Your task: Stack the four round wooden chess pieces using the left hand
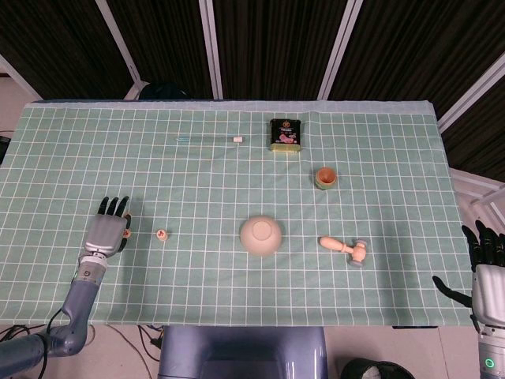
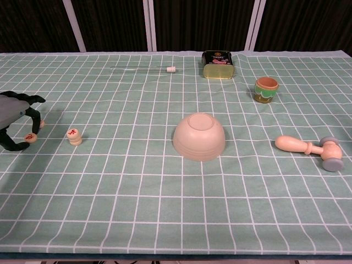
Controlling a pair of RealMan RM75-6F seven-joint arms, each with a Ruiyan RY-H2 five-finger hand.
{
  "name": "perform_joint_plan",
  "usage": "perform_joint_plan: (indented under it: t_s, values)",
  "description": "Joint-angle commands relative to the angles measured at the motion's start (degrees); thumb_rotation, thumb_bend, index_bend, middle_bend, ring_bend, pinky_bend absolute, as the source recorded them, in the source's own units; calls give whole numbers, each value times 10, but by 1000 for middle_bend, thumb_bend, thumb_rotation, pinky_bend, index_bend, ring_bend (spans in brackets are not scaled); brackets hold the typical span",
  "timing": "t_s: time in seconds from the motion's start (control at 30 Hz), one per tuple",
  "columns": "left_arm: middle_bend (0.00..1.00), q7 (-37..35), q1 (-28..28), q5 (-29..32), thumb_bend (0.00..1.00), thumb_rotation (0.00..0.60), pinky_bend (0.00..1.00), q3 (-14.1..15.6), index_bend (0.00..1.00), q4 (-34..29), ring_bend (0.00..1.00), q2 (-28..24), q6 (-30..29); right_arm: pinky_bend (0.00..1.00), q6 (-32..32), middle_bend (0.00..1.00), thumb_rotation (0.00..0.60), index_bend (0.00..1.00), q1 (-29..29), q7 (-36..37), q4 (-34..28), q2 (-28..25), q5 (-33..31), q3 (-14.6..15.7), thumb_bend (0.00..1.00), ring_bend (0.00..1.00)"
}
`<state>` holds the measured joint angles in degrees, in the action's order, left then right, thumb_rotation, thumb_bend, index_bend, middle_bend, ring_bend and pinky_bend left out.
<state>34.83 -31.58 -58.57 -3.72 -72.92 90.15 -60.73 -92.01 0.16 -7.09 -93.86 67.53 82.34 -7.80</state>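
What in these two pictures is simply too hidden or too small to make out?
- Left robot hand, chest view: cut off by the left edge, so whether it grips the loose chess piece is unclear.
- Stack of chess pieces: lower pieces hidden in the head view.
- Right robot hand, head view: partly cut by the right edge; absent from chest view.
- Tin: label too small to read.

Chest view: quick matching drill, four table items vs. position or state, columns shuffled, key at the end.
1 bowl
2 toy hammer
3 tin
4 chess piece stack

a far edge, beside the swab stick
b upside down, mid-table
c lying flat, right side
d upright, near the left hand

Pairs: 1-b, 2-c, 3-a, 4-d
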Motion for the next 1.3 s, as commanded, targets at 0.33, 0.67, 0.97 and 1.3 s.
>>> perform_joint_plan:
  t_s: [0.33,0.67,0.97,1.3]
  values:
    - [0,8,-6,-26,309,600,0,-21,491,-81,0,-35,-32,0,-2,13,600,119,0,0,1,1,2,-1,233,0]
    - [0,63,-25,-14,307,600,0,-23,478,-147,0,-38,-31,0,-6,13,600,119,-1,1,2,2,3,-2,233,0]
    - [0,94,-37,-5,307,600,0,-22,476,-152,0,-17,-37,0,-5,13,600,119,-1,3,3,1,1,-3,233,0]
    - [0,109,-41,8,306,600,0,-15,462,-140,0,-3,-39,0,-3,13,600,119,-1,7,5,0,-2,-4,232,0]
